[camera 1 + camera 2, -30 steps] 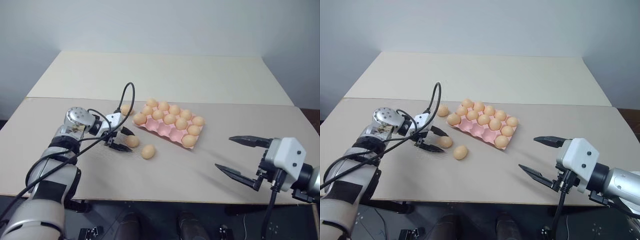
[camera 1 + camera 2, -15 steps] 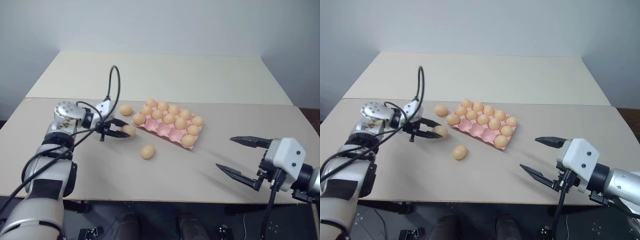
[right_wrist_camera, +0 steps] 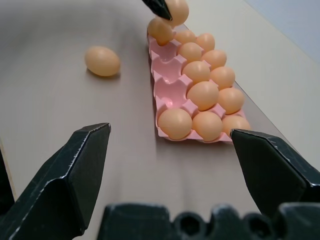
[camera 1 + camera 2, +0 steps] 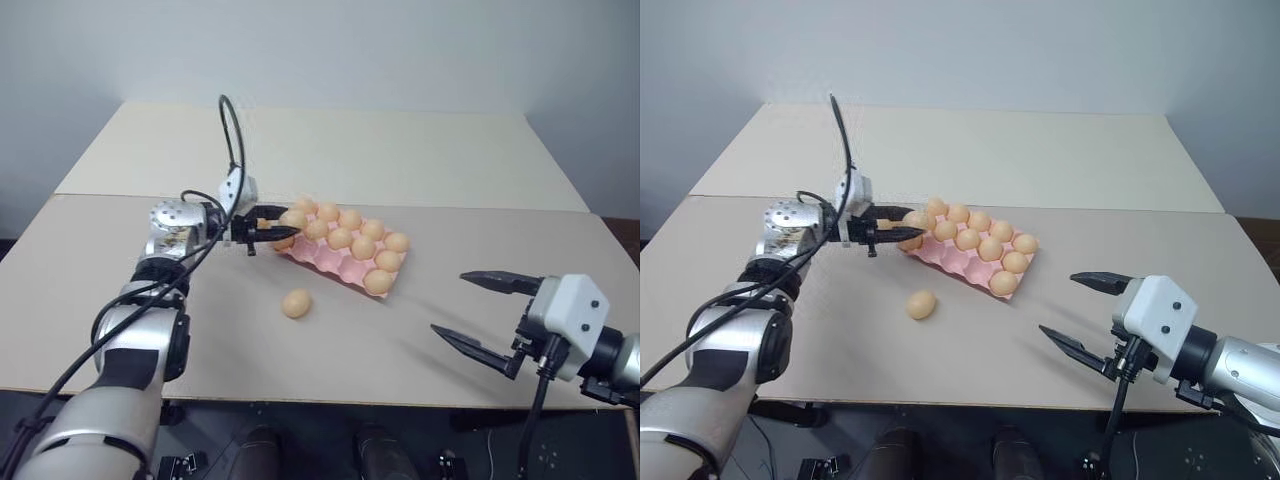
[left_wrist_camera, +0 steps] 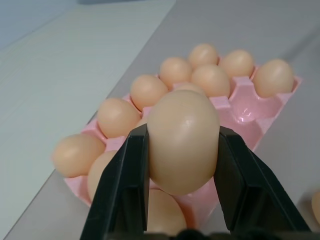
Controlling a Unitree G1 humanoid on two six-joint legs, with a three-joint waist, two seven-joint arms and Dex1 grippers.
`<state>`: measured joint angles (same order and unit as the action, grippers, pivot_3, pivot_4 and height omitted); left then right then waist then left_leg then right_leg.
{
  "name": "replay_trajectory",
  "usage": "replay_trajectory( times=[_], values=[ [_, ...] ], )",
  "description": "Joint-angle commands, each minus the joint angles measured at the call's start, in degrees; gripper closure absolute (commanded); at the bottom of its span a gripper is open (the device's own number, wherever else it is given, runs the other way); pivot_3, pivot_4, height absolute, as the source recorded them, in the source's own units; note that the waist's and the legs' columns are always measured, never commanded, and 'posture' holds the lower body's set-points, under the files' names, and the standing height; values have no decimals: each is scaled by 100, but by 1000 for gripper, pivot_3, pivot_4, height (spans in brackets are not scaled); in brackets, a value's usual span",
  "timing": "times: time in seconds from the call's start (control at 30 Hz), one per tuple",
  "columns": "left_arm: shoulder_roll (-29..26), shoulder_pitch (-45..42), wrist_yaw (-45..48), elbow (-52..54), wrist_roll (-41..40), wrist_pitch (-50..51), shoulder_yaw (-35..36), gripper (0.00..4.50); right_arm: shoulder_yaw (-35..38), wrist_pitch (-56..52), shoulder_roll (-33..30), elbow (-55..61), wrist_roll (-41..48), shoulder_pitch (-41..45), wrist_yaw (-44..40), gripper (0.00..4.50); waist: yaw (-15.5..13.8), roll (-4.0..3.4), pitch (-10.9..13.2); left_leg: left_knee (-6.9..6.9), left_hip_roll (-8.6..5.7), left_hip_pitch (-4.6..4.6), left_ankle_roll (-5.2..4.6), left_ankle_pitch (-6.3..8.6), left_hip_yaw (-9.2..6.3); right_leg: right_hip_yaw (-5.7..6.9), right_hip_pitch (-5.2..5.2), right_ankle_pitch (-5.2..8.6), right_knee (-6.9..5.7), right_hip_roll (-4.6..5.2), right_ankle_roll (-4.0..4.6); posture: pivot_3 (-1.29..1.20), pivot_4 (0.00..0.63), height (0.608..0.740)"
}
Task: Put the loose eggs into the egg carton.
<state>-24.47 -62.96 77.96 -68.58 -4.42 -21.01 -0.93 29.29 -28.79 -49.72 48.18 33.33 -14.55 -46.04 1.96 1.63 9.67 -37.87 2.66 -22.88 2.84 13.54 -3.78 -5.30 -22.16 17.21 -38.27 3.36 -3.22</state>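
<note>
a: where are the loose eggs right now?

b: one egg [image 5: 183, 141] is pinched between the two black fingers [image 5: 125, 186] of the left gripper [image 4: 283, 225], held above the table at the carton's 9 o'clock end. a second egg [image 4: 295, 303] lies alone on the table, at about 7 o'clock from the carton and well apart from it. something pale orange shows just behind the left gripper, but whether it is another loose egg i cannot tell.

a: and the egg carton?

b: the pink egg carton [image 4: 331, 261] sits near the middle of the tan table [image 4: 330, 355], angled so its long side runs from 10 o'clock to 4 o'clock. most cups hold eggs; the row on the near side has three empty cups showing pink, with one egg at its 4 o'clock end.

a: the other gripper?

b: the right gripper [image 4: 481, 311] hangs at the carton's 4 o'clock, well apart from it, fingers spread wide with nothing between them.

a: any writing or labels?

b: none i can read on the carton, eggs or grippers. a black cable [image 4: 232, 140] loops up from the left wrist.
</note>
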Motion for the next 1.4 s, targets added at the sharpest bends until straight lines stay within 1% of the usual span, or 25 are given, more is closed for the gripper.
replay_trajectory(
  times=[0.03, 0.17, 0.27, 0.37, 0.47, 0.6, 0.7, 0.87, 0.97, 1.07, 1.17, 1.2, 1.3, 1.4],
  values=[
    [-64, -166, 121, -15, 131, -164, -39, 2924, 151, 82, 70, 184, -5, -47, 69, 0, 15, 0, 0, 0, 0, 0, 0, 0, 0, 0, 0, 0, 0, 0, 0, 0, 150, 740],
    [-103, -142, 157, -73, 238, -144, -33, 2924, 149, 76, 126, 238, -35, -104, 129, 0, 18, 0, 0, 0, 0, 1, 0, 0, 0, 0, 0, 0, -1, 0, 0, 0, 150, 740],
    [-84, -120, 318, -99, 222, -191, 7, 2044, 111, 110, 156, 239, -83, -125, 159, 0, 16, 0, 0, 0, 0, -1, 0, 0, -1, 0, 0, 0, -1, 0, 0, 0, 150, 740],
    [-25, -111, -183, -150, 374, -357, -24, 1039, 83, 114, 162, 210, -92, -88, 194, 0, 11, 0, 0, 0, -1, 0, 0, 0, -1, 1, 0, 0, -1, 1, 0, 0, 150, 740],
    [1, -137, -234, -183, 373, -379, 21, 98, 77, 122, 167, 194, -111, -92, 199, 0, 11, 0, 0, 0, -1, -1, 0, 0, -2, 1, 0, 0, -1, 1, 0, 0, 150, 740],
    [-52, -143, -229, -190, 367, -371, 72, 42, 94, 124, 182, 206, -118, -108, 200, 0, 12, 0, 0, 0, -1, 0, 0, 0, -2, 0, 0, 0, -1, 1, 0, 0, 150, 740],
    [-227, -130, 83, -132, 243, -295, 181, 42, 108, 119, 195, 209, -133, -117, 192, 0, 26, 0, 0, 0, -1, 0, 0, 0, -2, 0, 0, 0, -1, 1, 0, 0, 150, 740],
    [-763, -77, 1272, 177, -132, -16, 358, 42, 107, 141, 193, 170, -156, -116, 159, 0, 59, 0, 0, 1, 0, 2, 0, 0, -2, 1, 0, 0, -7, -1, 0, 0, 150, 740],
    [-1249, 160, 1454, 677, -642, 237, -118, 42, 50, 174, 164, 82, -162, -44, 111, 0, 61, -1, 0, 1, 1, 2, 0, 0, -3, 1, -1, 1, -7, -1, 0, 0, 150, 740],
    [-1878, 519, 1454, 1494, -1524, 792, -812, 42, -31, 206, 112, -35, -166, 81, 46, 0, 52, -1, 0, 1, 3, 3, 0, 0, -4, 0, 0, 1, -9, 0, 0, 0, 150, 740],
    [-2701, 956, 1454, 2516, -2490, 1216, -1541, 42, -87, 227, 74, -135, -170, 177, -34, 0, 54, -2, 1, 1, 7, 3, 0, 0, -5, 1, -1, 1, -12, -1, 0, 0, 150, 740],
    [-2901, 1050, 1454, 2752, -2724, 1279, -1720, 42, -95, 238, 68, -159, -172, 193, -56, 0, 54, -3, 1, 1, 7, 0, 0, 0, -5, 2, -3, 1, -11, -2, 0, 0, 150, 740],
    [-3369, 1306, 1454, 3432, -3361, 1487, -2057, 42, -121, 267, 48, -221, -178, 232, -116, 0, 26, -3, 1, 1, 8, 2, 0, 0, -4, 2, -1, 1, -14, -1, -1, 0, 150, 740],
    [-3667, 1443, 1454, 3807, -3658, 1485, -2339, 42, -132, 257, 30, -257, -179, 287, -159, 0, -4, -4, 2, 1, 7, 3, 0, 0, -3, 2, 0, 3, -13, 0, -2, 0, 150, 740]
  ],
)
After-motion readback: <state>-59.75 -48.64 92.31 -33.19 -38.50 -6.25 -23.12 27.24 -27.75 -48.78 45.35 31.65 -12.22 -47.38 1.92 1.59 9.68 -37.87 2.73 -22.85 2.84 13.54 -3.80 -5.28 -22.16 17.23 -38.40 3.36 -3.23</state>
